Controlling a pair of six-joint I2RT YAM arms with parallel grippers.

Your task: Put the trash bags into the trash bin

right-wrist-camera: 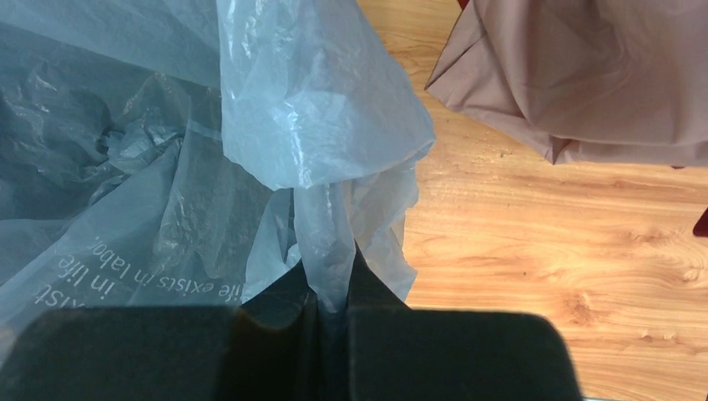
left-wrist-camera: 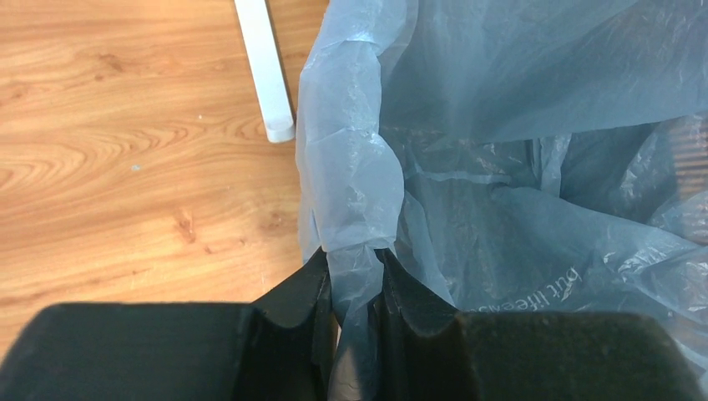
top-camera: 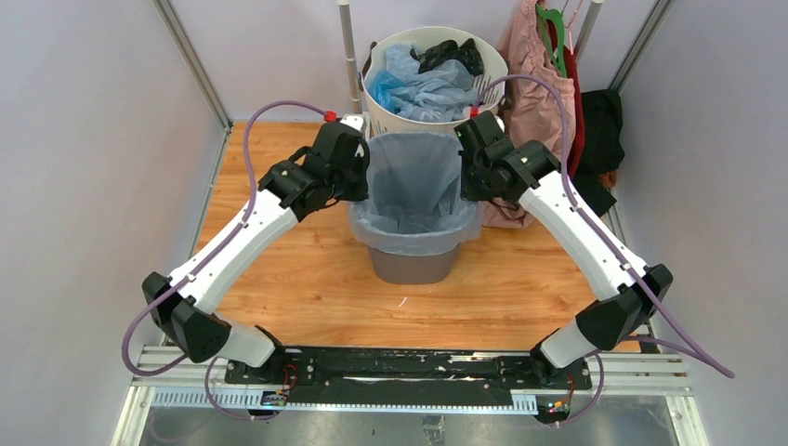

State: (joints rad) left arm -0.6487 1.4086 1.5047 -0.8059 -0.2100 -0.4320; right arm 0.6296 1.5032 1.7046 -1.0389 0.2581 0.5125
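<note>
Both pincers are clamped on the pale blue trash bag [top-camera: 415,181] right now. My left gripper [left-wrist-camera: 352,261] is pinching a bunched strip of its edge, and my right gripper [right-wrist-camera: 330,263] has the opposite side the same way. The bag hangs between them, lining the grey trash bin [top-camera: 412,265] below, with its rim folded over. There's a pink garment [right-wrist-camera: 584,75] just beyond the right pincer.
</note>
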